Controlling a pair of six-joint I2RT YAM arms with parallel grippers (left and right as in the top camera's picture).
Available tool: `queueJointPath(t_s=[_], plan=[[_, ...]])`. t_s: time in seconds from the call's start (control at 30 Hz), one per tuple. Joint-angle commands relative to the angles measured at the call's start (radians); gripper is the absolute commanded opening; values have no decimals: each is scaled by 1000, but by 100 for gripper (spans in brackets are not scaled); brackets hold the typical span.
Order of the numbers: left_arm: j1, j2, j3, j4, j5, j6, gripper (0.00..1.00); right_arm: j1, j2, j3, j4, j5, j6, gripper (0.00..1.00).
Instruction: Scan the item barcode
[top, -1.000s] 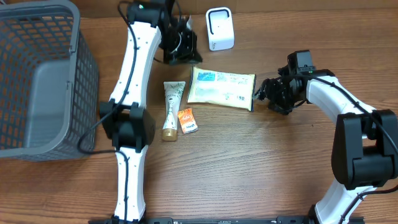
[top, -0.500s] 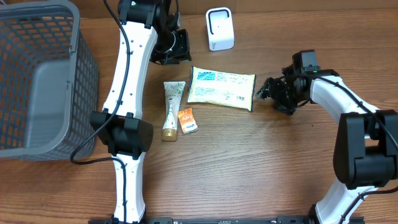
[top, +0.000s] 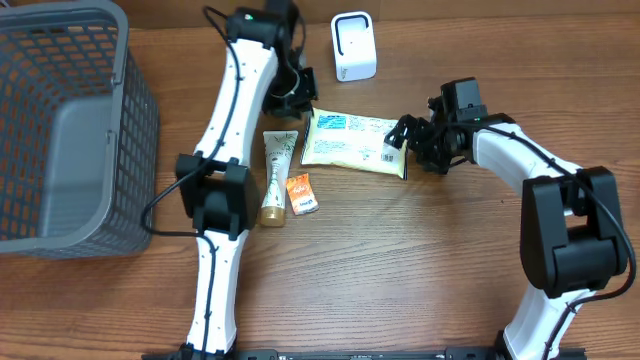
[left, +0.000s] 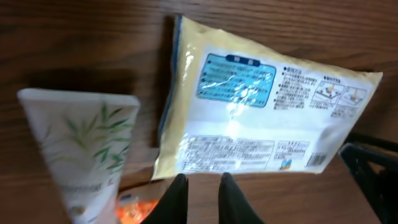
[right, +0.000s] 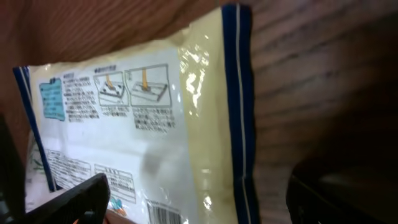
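A yellow and white pouch (top: 355, 140) lies flat on the wooden table, printed back up, with a barcode (right: 165, 214) near its right end. My right gripper (top: 405, 143) is open, its fingers either side of the pouch's blue-striped right edge (right: 239, 112), not closed on it. In the right wrist view the gripper (right: 199, 186) shows wide-set jaws. My left gripper (top: 300, 92) hovers above the pouch's left end (left: 261, 118). The left gripper (left: 201, 186) is almost shut, with a thin strip of wood between its fingers and nothing held. The white scanner (top: 354, 47) stands behind the pouch.
A cream tube with green leaves (top: 278, 175) and a small orange packet (top: 301, 193) lie left of the pouch. A grey mesh basket (top: 140, 110) fills the far left. Bare wood spreads across the front of the table.
My right gripper has slid left to the pouch's right edge and opened wider. My left gripper swung from the back toward the pouch's left end, opening briefly and closing again.
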Motion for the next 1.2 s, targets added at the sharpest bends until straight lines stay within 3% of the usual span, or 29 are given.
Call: queueJointPath(t_s=[0.0, 0.13, 0.27, 0.33, 0.47, 0.57, 0.63, 0.77, 0.83, 0.97, 1.07, 1.17], plan=[[-43, 67, -11, 24, 24, -28, 4, 24, 94, 2, 35, -24, 19, 91], [-64, 130, -11, 51, 17, -100, 4, 60, 133, 2, 54, -23, 23, 90], [-76, 190, -11, 62, 18, -111, 4, 98, 156, 2, 61, -23, 26, 81], [-79, 209, -11, 61, 18, -111, 4, 109, 158, 2, 61, -19, 46, 72], [-86, 225, -11, 58, 16, -111, 4, 121, 158, 2, 75, -19, 45, 45], [-87, 225, -11, 58, 17, -111, 4, 121, 158, 2, 82, -33, 43, 36], [-87, 225, -11, 57, 16, -111, 4, 119, 158, 2, 100, -73, 40, 39], [-87, 225, -11, 53, 16, -111, 4, 121, 158, 2, 127, -85, 38, 73], [-88, 225, -11, 52, 13, -112, 4, 130, 159, 2, 132, -67, 38, 82], [-90, 225, -11, 50, -5, -130, 4, 156, 175, 2, 167, -60, 55, 82], [-93, 225, -11, 43, -6, -130, 4, 176, 198, 1, 195, -63, 80, 73], [-96, 225, -11, 39, -6, -130, 4, 180, 213, 2, 205, -64, 93, 56]])
